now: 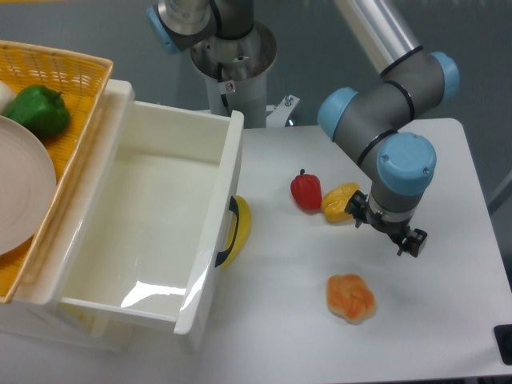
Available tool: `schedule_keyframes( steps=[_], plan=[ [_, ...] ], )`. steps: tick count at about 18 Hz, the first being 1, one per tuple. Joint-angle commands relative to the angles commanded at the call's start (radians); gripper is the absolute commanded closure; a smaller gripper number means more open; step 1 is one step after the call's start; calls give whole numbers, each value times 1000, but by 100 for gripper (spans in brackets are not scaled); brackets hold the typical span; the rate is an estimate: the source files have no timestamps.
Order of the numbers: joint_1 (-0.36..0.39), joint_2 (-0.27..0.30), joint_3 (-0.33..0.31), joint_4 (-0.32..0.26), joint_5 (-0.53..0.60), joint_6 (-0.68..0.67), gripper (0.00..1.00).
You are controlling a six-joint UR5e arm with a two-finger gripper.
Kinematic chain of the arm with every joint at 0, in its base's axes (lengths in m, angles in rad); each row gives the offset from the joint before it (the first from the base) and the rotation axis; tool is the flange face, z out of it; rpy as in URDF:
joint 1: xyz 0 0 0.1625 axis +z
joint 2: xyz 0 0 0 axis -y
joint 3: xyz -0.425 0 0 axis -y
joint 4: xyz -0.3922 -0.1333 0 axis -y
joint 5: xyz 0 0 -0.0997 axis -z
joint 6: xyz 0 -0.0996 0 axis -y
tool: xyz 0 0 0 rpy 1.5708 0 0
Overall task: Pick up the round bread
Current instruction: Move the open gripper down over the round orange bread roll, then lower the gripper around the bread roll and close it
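The round bread (351, 298) is a lobed orange-brown bun with pale edges. It lies on the white table (288, 320) at the front right, with nothing touching it. My gripper (386, 226) hangs under the blue-capped wrist, up and to the right of the bread and clear of it. Its dark fingertips (414, 241) show spread apart on either side of the wrist, with nothing between them. The wrist hides most of the fingers.
A yellow pepper-like lump (339, 202) lies right beside the gripper's left side, with a red pepper (306, 190) next to it. A big white bin (152, 224) with a black handle (238, 230) fills the left. To the left of it, a wicker basket (72, 68) holds a green pepper (38, 110) and a plate (20, 188).
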Motion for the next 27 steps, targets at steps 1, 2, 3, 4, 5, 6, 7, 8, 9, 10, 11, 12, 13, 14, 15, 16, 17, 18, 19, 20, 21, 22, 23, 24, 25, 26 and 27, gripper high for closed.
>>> schedule_keyframes(
  steps=[1, 2, 3, 4, 5, 6, 7, 8, 9, 10, 11, 12, 13, 14, 15, 16, 17, 18, 19, 20, 21, 22, 23, 24, 25, 26, 27],
  plan=[
    [0, 0, 0, 2, -9, 5, 0],
    [0, -2, -3, 3, -24, 6, 0],
    [2, -6, -3, 5, -46, 6, 0],
    [3, -11, -11, 27, -72, 2, 0],
    [5, -21, -21, 78, -107, -9, 0],
    [5, -25, -43, 125, -139, -27, 0],
    [2, -28, -55, 165, -147, -52, 0],
    [-3, -35, -58, 178, -147, -58, 0],
    [-3, -46, -57, 178, -152, -58, 0],
    [-3, -52, -55, 179, -166, -58, 0],
    [-3, -61, -54, 179, -195, -60, 0],
    [-3, -67, -52, 181, -222, -61, 0],
    [-3, -77, -52, 181, -230, -58, 0],
    [-5, -80, -54, 181, -230, -57, 0],
    [-14, -89, -54, 181, -230, -55, 0],
    [-21, -97, -52, 183, -230, -55, 0],
    [-23, -109, -52, 186, -229, -55, 2],
    [-25, -118, -52, 186, -227, -55, 4],
    [-25, -127, -52, 186, -227, -54, 4],
    [-26, -132, -55, 187, -226, -54, 4],
    [-26, -136, -55, 187, -223, -48, 8],
    [-26, -138, -57, 187, -221, -34, 19],
    [-26, -140, -58, 186, -221, -16, 40],
    [-25, -137, -58, 184, -221, -2, 64],
    [-23, -133, -58, 184, -221, 1, 91],
    [-20, -127, -58, 184, -221, 3, 100],
    [-20, -120, -58, 183, -221, 3, 100]
  ],
)
